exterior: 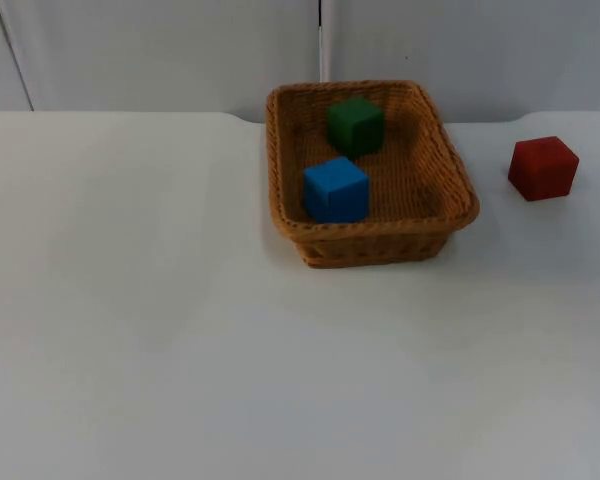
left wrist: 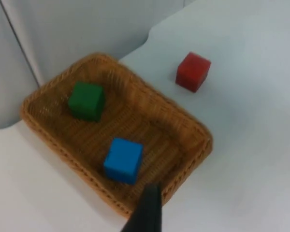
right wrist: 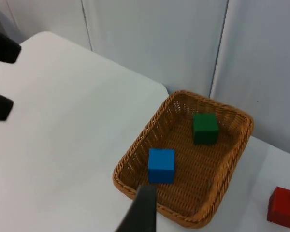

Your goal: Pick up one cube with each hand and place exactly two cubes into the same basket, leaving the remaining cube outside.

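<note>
Wicker basket [exterior: 380, 245] near table's [exterior: 130, 330] far edge: blue cube [exterior: 336, 189] at its front left, green cube [exterior: 356, 125] behind it, apart. Red cube [exterior: 543, 167] outside, well right of basket. Claw states: left part open, cannot tell for right.

The white desk [exterior: 180, 330] runs back to a grey partition wall [exterior: 160, 50]. Two things lie directly on it. A woven basket [exterior: 450, 170] sits near the far edge, close to the wall. A red cube [exterior: 543, 167] stands on the bare surface to the right of the basket, apart from it. From the left wrist view the basket [left wrist: 193, 125] lies just beyond the jaws, the red cube [left wrist: 193, 71] farther off past it.
</note>
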`<state>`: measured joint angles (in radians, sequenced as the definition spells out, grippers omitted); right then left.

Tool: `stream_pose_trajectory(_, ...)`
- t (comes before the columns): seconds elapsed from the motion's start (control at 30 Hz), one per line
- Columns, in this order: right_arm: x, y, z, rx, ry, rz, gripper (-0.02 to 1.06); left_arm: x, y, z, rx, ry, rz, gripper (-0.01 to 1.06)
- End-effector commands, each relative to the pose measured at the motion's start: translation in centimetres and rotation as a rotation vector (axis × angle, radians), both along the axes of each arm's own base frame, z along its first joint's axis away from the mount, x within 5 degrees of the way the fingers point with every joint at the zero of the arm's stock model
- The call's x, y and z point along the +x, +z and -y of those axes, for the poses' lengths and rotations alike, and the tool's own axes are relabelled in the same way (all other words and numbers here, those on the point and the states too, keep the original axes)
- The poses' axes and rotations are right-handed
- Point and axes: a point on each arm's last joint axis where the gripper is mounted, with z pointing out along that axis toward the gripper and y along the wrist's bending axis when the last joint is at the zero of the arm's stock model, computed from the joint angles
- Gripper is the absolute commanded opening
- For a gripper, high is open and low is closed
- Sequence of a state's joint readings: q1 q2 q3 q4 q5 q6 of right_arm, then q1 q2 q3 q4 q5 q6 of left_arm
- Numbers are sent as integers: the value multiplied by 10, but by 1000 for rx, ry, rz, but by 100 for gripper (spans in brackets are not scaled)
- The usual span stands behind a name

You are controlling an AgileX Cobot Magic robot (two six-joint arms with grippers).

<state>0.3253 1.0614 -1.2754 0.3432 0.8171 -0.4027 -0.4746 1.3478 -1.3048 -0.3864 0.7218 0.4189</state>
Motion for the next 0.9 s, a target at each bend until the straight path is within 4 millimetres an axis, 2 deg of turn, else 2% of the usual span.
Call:
stream_pose_trajectory(0.0,-10,0,5,10,-9,29,80,-8,6,-1,-25,-11,4,82)
stream_pose_trajectory(0.27,-48,-18,17,20,-13,39,80,-38,26,-14,-38,-48,25,82)
stream_pose_trajectory(0.37,-57,-25,21,32,-21,34,80,-48,28,-18,-68,-44,39,82)
stream_pose_trajectory(0.53,-87,-38,30,55,-26,61,80,-71,12,-33,-92,-6,93,82)
stream_pose_trajectory(0.77,-113,-54,39,84,-36,78,80,-96,-10,-47,-110,12,87,82)
stream_pose_trajectory(0.87,-125,-69,43,86,-37,83,80,-110,-21,-54,-108,15,80,82)
